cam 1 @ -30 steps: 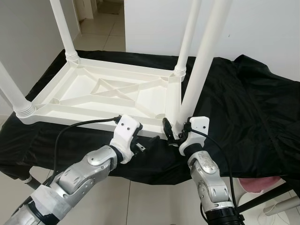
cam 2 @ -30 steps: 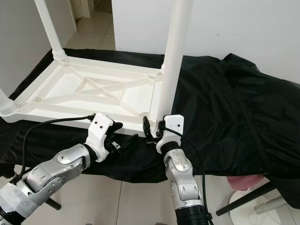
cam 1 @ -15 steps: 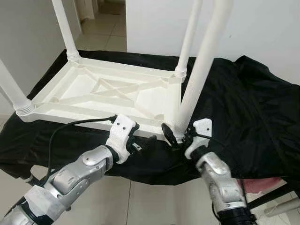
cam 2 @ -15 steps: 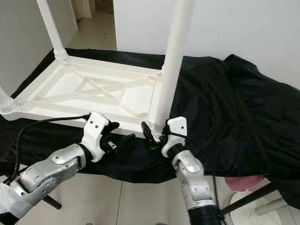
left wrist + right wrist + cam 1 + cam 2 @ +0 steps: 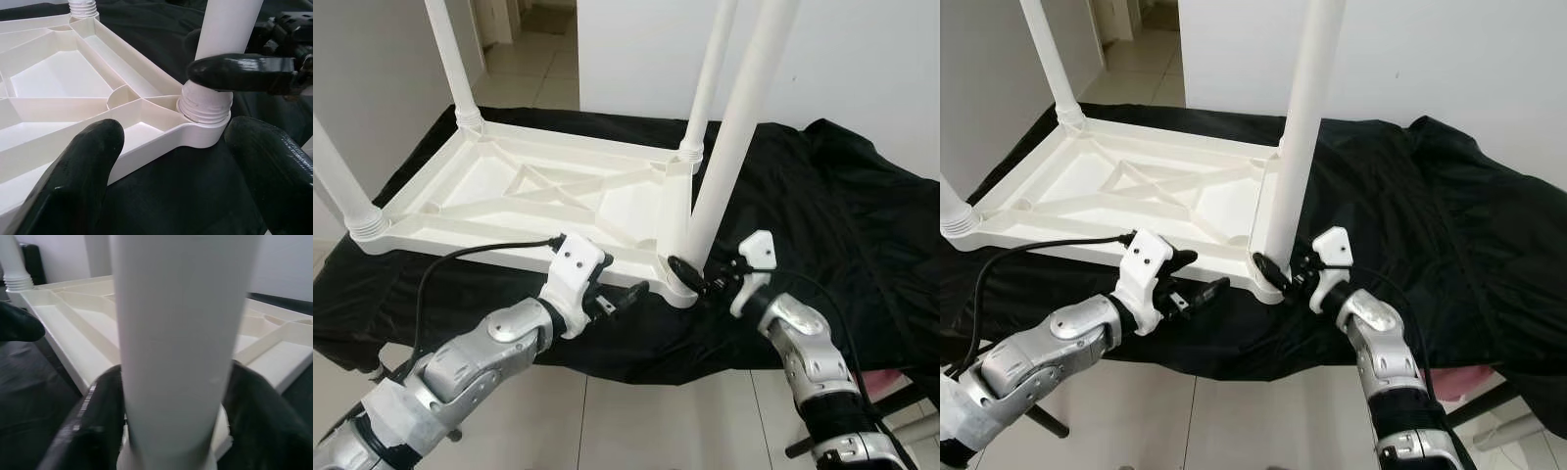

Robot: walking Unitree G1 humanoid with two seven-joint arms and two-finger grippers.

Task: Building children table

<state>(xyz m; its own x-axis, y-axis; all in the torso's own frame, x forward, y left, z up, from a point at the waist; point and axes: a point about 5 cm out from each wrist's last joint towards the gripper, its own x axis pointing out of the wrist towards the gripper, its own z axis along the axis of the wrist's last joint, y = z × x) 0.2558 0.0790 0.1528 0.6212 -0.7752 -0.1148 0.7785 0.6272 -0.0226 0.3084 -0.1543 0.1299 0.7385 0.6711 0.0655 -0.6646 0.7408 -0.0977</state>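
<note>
- We find the right gripper (image 5: pixel 690 277) pinching the base of the near-right table leg (image 5: pixel 736 127), one black finger (image 5: pixel 98 416) on each side of the white tube, just above its threaded collar (image 5: pixel 204 105).
- The leg stands in the corner socket of the upturned white tabletop (image 5: pixel 524 191), at about 5 o'clock on the top as we look down on it; it appears close to upright, leaning slightly toward 1 o'clock.
- The left gripper (image 5: pixel 625 297) hovers just beside the near rim of the tabletop, at 9 o'clock from the held leg. Its fingers (image 5: pixel 78 176) are spread wide with nothing between them, apart from the plastic.
- Three other legs (image 5: pixel 450 59) are already standing at the remaining corners.
- The tabletop rests on a black cloth (image 5: pixel 842 206) over the work surface.
- Our judgement: the step in hand is seating and turning this last leg. We would keep the tube true to the socket axis, twist in short strokes and regrip low.
- We would bring the left gripper onto the rim to brace it, since the top may slide on the cloth.
</note>
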